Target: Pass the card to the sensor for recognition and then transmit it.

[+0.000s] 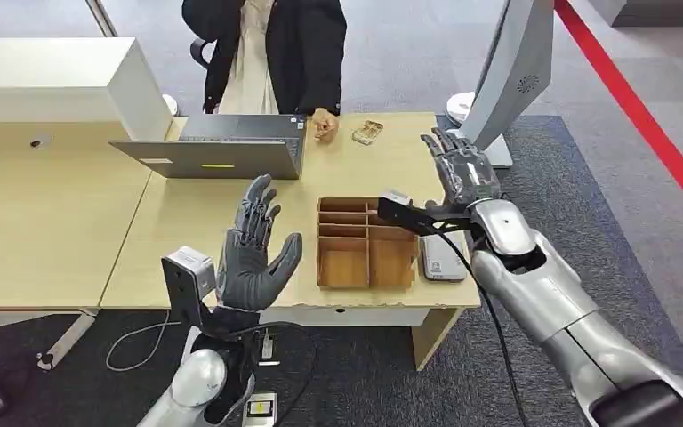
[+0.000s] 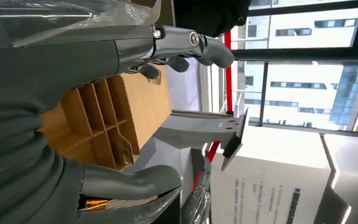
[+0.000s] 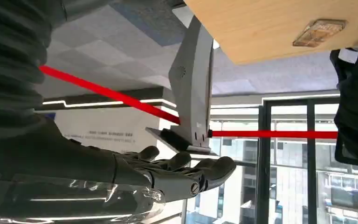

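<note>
The card (image 1: 369, 132), in a clear case, lies flat on the far part of the counter (image 1: 187, 213), ahead of and to the left of the right hand's fingertips (image 1: 436, 142) and apart from them, just beside a seated person's hand (image 1: 324, 123). From the head view, the right hand (image 1: 462, 169) is raised with its fingers stretched out and apart, holding nothing, close to the foot of a grey stand (image 1: 516, 80). The left hand (image 1: 253, 253) is upright over the near edge, fingers spread and empty, with a wooden divider box (image 1: 365, 245) off its thumb side. A flat grey device (image 1: 442, 258) lies beside the box, under the right wrist, and a laptop (image 1: 222, 151) sits beyond the left fingertips. The left wrist view shows thumb and fingers wide apart around nothing, the box and stand past them. The right wrist view shows loosely extended, empty fingers, the stand beyond them and the card well past the fingertips beside a dark sleeve (image 3: 354, 107).
</note>
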You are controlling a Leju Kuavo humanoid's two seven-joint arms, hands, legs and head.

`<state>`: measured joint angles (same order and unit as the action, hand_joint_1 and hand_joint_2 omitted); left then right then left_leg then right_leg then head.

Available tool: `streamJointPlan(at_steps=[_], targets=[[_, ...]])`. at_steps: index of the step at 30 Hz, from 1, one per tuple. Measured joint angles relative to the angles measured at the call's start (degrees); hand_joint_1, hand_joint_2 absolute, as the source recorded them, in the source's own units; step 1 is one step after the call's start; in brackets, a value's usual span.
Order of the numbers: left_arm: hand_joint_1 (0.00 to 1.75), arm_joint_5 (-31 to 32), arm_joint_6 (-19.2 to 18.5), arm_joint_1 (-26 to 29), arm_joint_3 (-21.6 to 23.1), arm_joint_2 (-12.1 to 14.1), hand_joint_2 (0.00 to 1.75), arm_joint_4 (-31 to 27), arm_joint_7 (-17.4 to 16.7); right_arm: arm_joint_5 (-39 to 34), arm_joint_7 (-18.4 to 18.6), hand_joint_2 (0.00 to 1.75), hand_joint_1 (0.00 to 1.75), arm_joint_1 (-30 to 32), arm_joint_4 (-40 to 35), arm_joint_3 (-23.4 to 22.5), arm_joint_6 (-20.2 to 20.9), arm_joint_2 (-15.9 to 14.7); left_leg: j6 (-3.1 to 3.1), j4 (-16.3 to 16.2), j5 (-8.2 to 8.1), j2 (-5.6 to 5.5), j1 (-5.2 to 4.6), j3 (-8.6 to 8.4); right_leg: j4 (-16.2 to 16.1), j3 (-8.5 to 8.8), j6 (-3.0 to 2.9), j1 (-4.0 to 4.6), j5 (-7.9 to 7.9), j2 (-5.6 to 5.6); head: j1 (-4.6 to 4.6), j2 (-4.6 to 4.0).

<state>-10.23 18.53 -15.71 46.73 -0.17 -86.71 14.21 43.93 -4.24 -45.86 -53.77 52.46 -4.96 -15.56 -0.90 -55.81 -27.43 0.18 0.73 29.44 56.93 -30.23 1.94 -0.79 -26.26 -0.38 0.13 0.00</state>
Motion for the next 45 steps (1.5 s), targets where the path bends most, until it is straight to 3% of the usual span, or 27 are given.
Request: streamJointPlan(at_steps=[8, 24, 45], targets=[[0.00, 0.2, -0.7, 0.0, 0.0, 0.0, 1.75, 0.0, -0.3, 0.7, -0.8, 1.75, 0.00, 0.8, 0.2, 1.5, 2.0, 1.2, 0.00, 0.0, 0.00, 0.00, 0.00, 0.02, 0.0, -0.01, 0.00, 0.00, 0.00, 0.00, 0.00, 0.00], [0.00, 1.0, -0.5, -0.3, 0.0, -0.1, 1.75, -0.1, -0.2, -1.1, -1.7, 1.75, 0.00, -1.1, 0.8, 3.9, -0.1, 3.9, 0.00, 0.0, 0.00, 0.00, 0.00, 0.01, 0.0, 0.00, 0.00, 0.00, 0.00, 0.00, 0.00, 0.00], [0.00, 0.8, 0.7, -0.3, 0.0, -0.2, 1.75, -0.1, -0.2, -4.0, -1.9, 1.75, 0.00, -2.7, 2.7, 6.3, 0.9, 6.3, 0.00, 0.0, 0.00, 0.00, 0.00, 0.04, 0.0, -0.04, 0.00, 0.00, 0.00, 0.00, 0.00, 0.00]])
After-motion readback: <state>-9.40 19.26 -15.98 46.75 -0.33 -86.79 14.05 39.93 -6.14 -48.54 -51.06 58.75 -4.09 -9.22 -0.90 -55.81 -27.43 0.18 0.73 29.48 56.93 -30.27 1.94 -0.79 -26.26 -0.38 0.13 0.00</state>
